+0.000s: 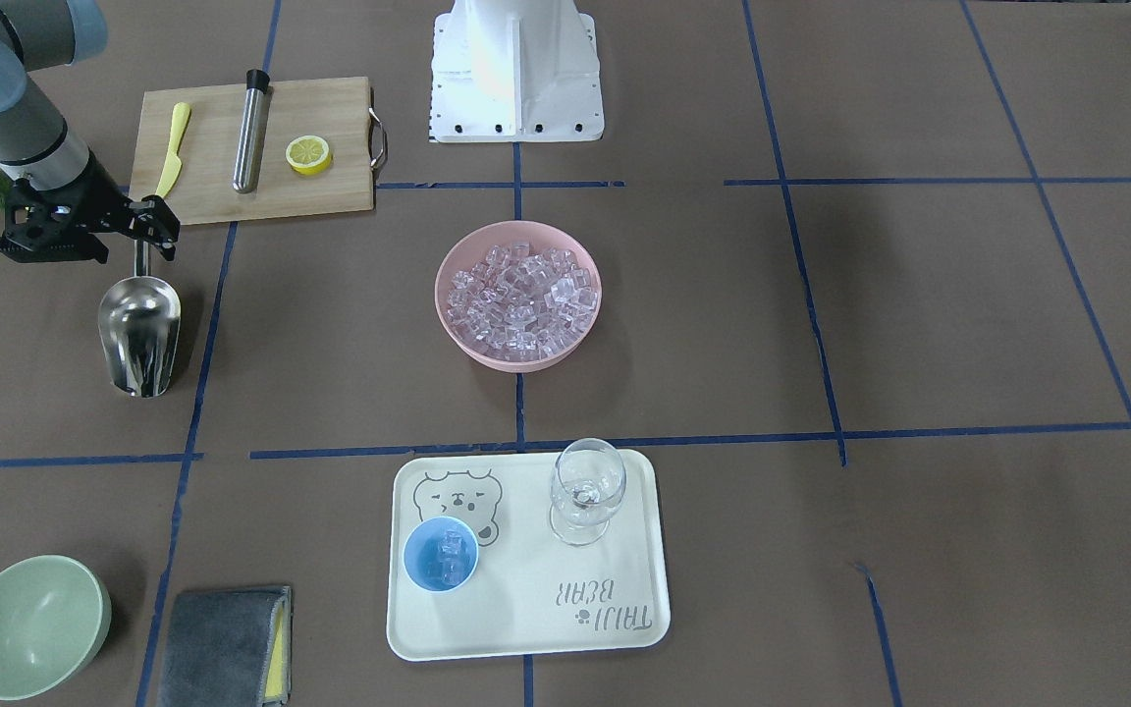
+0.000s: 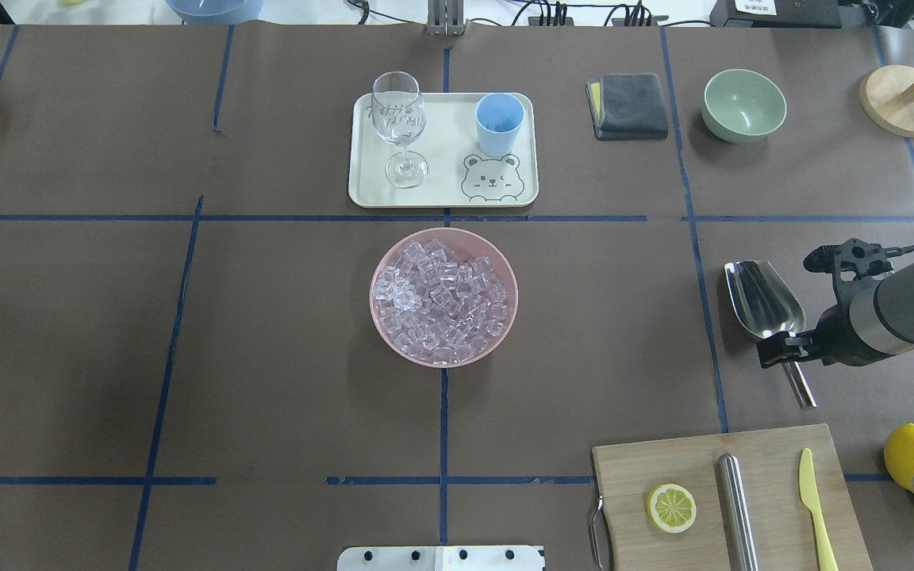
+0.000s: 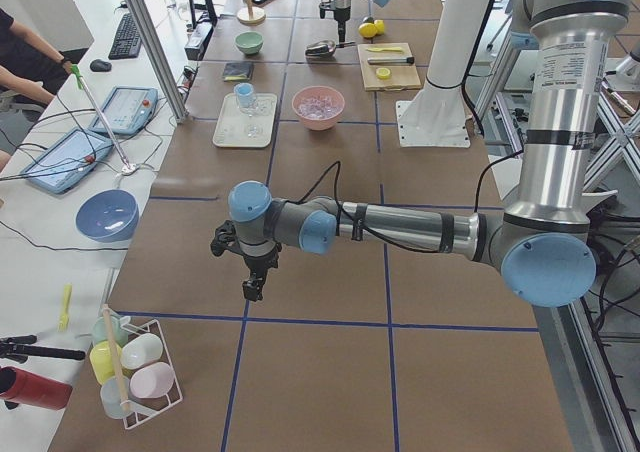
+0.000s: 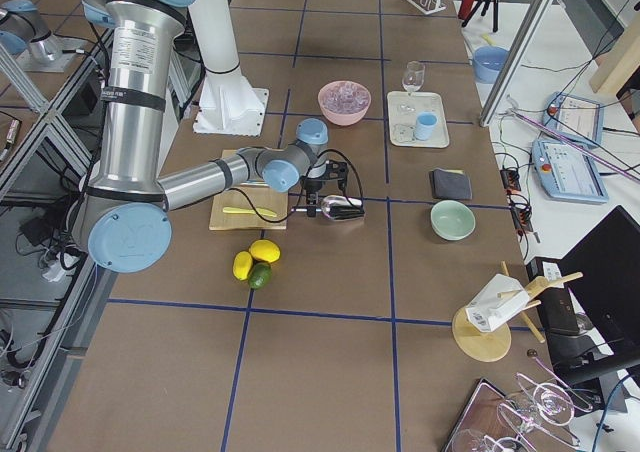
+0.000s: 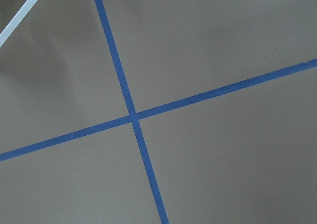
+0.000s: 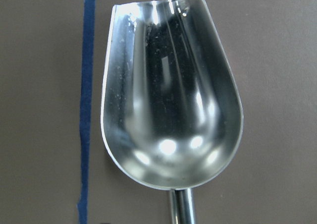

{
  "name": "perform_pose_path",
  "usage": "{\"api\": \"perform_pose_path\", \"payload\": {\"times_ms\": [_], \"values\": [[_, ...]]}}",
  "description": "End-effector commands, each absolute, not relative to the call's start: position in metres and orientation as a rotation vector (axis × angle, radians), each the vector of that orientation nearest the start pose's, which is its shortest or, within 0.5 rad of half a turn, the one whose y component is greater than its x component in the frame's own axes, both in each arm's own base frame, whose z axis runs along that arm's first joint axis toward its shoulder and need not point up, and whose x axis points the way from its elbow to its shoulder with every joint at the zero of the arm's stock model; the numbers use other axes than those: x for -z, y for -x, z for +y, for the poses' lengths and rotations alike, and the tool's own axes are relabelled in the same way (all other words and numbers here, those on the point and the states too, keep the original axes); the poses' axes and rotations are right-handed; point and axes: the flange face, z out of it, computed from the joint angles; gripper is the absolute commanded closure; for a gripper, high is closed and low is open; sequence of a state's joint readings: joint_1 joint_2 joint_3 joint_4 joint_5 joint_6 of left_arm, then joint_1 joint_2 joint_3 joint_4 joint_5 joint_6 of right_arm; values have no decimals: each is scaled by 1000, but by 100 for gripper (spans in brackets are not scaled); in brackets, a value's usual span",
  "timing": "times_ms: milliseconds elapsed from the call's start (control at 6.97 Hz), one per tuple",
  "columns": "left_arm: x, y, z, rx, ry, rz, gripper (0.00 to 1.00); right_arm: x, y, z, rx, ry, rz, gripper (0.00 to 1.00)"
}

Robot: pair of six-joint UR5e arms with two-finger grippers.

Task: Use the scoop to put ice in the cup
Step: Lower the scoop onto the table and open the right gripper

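Treat the task as partly done: the blue cup (image 1: 440, 555), which stands on the cream tray (image 1: 565, 628) beside a wine glass (image 1: 586, 491), already holds a few cubes and has room for more. The main supply of ice (image 1: 518, 298) fills the pink bowl (image 1: 439, 285) at the centre of the surface (image 1: 919, 344), between the tray and the robot base. The scoop (image 1: 140, 334) lies flat and empty on the surface, well apart from the bowl, with its mouth pointing away from the robot. The right fingers (image 1: 163, 228) sit over its handle, but they are open, not closed on it. The left fingers (image 3: 252, 287) hang over bare surface at the far end and hold nothing; they are spread wide. If more ice is wanted, the steps left are to grip the handle, load the scoop at the bowl, carry it to the cup and tip it in. The surface is brown and marked into squares with blue tape. It also carries a cutting board (image 1: 310, 196) with half a lemon, a green bowl (image 1: 30, 628) and a folded cloth (image 1: 222, 643). An operators' desk with tablets runs along one side, where a person's arm (image 3: 35, 57) rests.
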State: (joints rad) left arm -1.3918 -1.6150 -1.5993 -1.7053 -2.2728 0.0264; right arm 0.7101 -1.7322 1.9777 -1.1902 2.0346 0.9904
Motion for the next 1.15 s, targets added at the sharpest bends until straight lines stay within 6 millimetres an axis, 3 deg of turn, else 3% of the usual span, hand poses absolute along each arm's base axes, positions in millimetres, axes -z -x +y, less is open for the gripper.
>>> {"api": "perform_pose_path", "payload": {"times_ms": [0, 144, 287, 431, 718, 1005], "values": [[-612, -24, -527, -268, -148, 713, 0, -495, 269, -373, -1, -43, -768, 0], [-611, -24, -527, -267, -149, 714, 0, -494, 262, -384, -27, -62, -771, 0], [-614, -24, -526, -267, -143, 715, 0, -488, 226, -417, -103, -108, -784, 0], [-624, -22, -522, -285, -141, 715, 0, -501, 180, -445, -96, -160, -759, 0], [-637, -6, -521, -295, -138, 713, 0, -570, 91, -478, 83, -175, -792, 0], [-653, 40, -517, -200, -130, 709, 0, -607, 34, -478, 85, -180, -819, 0]]}}
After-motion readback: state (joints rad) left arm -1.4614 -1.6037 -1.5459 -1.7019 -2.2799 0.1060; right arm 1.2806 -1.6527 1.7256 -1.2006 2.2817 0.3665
